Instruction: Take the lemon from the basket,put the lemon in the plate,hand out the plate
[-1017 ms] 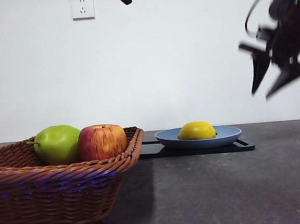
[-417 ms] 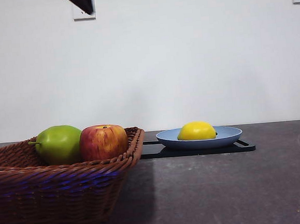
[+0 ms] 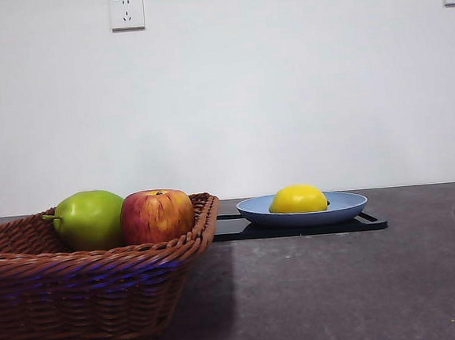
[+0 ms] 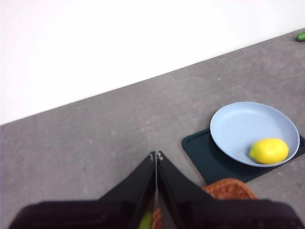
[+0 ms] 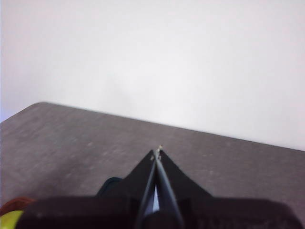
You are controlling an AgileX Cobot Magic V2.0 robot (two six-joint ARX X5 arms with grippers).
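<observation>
Basket [image 3: 95,287] nearest, holding a green fruit [image 3: 88,219] and an apple [image 3: 156,215] side by side. Behind it, lemon [image 3: 298,199] lies in the plate [image 3: 348,204], which sits on a black tray [image 3: 311,226]. Left gripper [image 4: 156,155] above the basket, jaws closed, empty. Right gripper [image 5: 157,152] raised, jaws pressed together, empty.

Each end effector [image 4: 156,156] [image 5: 157,150] has two glossy black tapered jaws with small pale tips.

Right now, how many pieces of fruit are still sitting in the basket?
2: a green pear-like fruit and a red-yellow apple beside it, both in the basket. Its wall could hide more.
</observation>
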